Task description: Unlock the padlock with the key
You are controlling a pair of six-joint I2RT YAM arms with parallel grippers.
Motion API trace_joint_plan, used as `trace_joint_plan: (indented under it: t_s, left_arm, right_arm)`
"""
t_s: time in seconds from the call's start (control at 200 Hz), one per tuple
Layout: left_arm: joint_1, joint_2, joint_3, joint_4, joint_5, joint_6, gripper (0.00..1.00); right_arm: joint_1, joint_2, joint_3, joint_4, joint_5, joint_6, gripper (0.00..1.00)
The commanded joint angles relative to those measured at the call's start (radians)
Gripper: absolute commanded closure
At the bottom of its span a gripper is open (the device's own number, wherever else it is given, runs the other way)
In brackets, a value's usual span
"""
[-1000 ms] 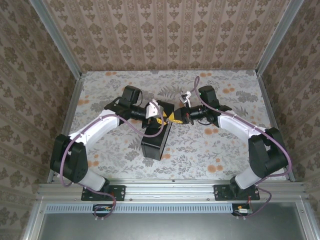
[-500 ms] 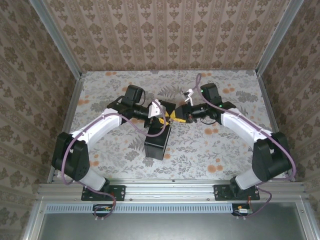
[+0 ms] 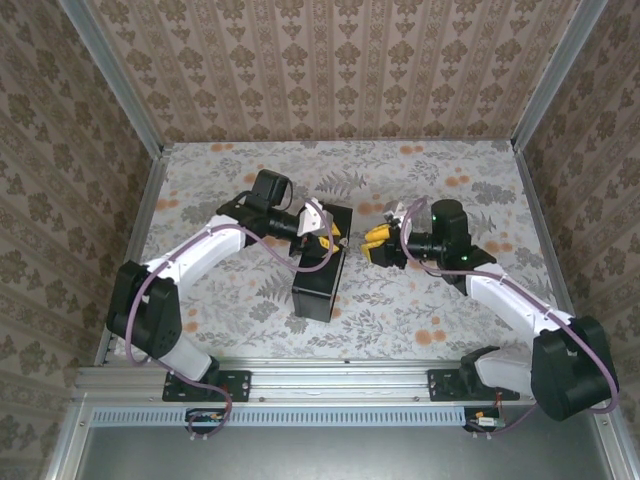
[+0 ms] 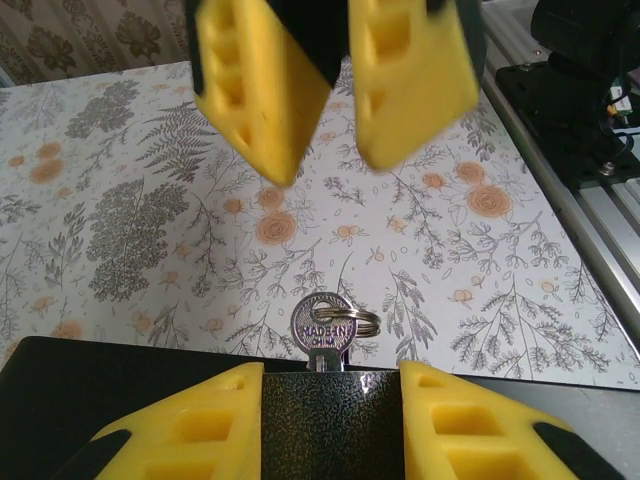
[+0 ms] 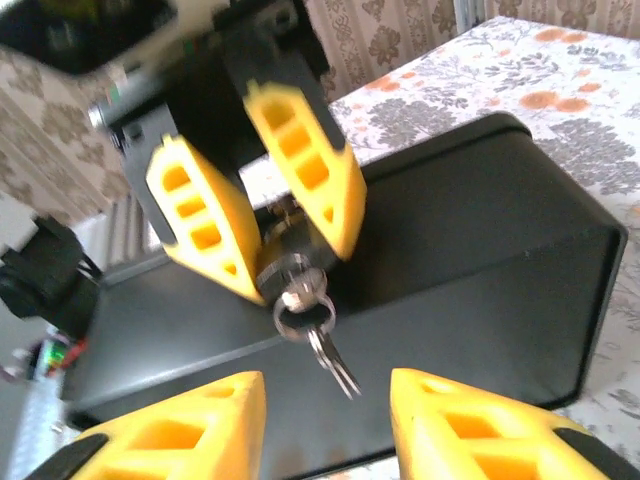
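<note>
Right jaws spread wide, holding nothing; right gripper [image 3: 378,245] hangs over the floral table [image 3: 420,305], just beside the black box [image 3: 318,288], not touching it. Left jaws stand apart at the box's top edge; left gripper [image 3: 325,240] straddles the key [image 4: 325,325]. Cannot tell whether they clamp anything. Key sticks out past the box edge between the left fingers [image 5: 200,220], ring [image 5: 300,312] and a spare key dangling. Padlock body visible between those fingers.
</note>
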Motion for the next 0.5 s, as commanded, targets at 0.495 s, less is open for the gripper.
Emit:
trace_joint_plan:
  t_s: [0.495]
  left_arm:
    - [0.013, 0.021, 0.081, -0.001, 0.091, 0.038, 0.90]
  right_arm:
    - [0.083, 0.086, 0.089, 0.082, 0.041, -0.318, 0.60]
